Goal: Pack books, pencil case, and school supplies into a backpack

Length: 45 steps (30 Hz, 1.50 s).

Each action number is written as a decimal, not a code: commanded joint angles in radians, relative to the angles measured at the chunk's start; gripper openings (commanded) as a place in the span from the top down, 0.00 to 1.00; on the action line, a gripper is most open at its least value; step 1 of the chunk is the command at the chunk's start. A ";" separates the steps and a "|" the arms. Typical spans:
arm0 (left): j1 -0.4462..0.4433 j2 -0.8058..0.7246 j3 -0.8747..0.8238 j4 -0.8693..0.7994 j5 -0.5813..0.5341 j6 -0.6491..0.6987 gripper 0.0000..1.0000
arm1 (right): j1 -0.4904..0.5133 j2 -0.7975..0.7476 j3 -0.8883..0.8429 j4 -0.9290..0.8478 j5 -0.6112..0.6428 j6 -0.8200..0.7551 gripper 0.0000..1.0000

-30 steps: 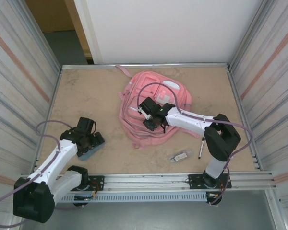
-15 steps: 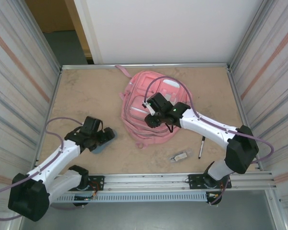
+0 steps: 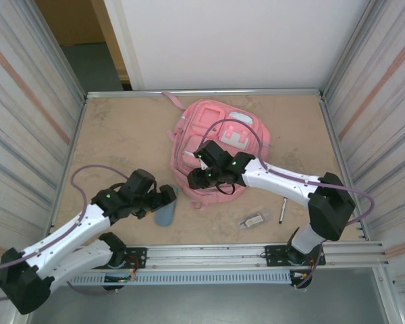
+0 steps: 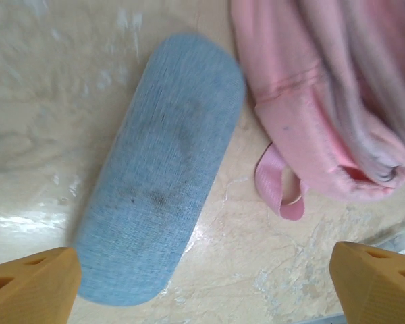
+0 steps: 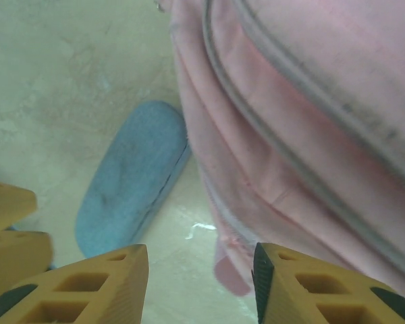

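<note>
**Pouch on the table by the backpack, both grippers loose**

From above, we saw the backpack (image 3: 212,125) lying flat in the middle of the table (image 3: 121,135), pockets up. The blue-grey pouch (image 3: 165,214) lay on the table just off the pack's near-left corner, angled toward it. The left gripper (image 3: 163,197) hung over the pouch's far end. In the left wrist view, the left gripper (image 4: 202,283) stood wide, one orange finger (image 4: 30,283) near the pouch's (image 4: 158,202) lower end and the other far off to the side, so the pouch was not gripped. The pouch's upper end lay close to the backpack (image 4: 337,88), near a small strap loop (image 4: 280,192).

The right gripper (image 3: 196,179) hovered at the pack's near-left edge. In its wrist view, the right gripper (image 5: 199,283) was partly parted and held nothing, with the pouch (image 5: 131,182) and backpack (image 5: 310,101) below it.

The pen (image 3: 282,209) and the clear-and-grey item (image 3: 254,220) lay on the table near the right arm's base, apart from the pack.
</note>
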 commanded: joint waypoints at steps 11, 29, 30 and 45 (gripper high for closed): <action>-0.036 0.267 0.081 -0.025 -0.145 0.241 0.01 | -0.058 -0.115 -0.016 -0.003 0.078 -0.016 0.53; -0.146 0.713 0.171 0.028 -0.174 0.117 0.28 | -0.189 -0.075 -0.023 -0.151 0.098 -0.486 0.47; -0.148 0.705 0.164 0.030 -0.178 0.107 0.31 | -0.187 -0.056 -0.019 -0.143 0.126 -0.495 0.46; -0.147 0.276 0.056 -0.075 -0.175 0.016 0.51 | -0.015 0.159 0.017 -0.056 0.621 -0.585 0.63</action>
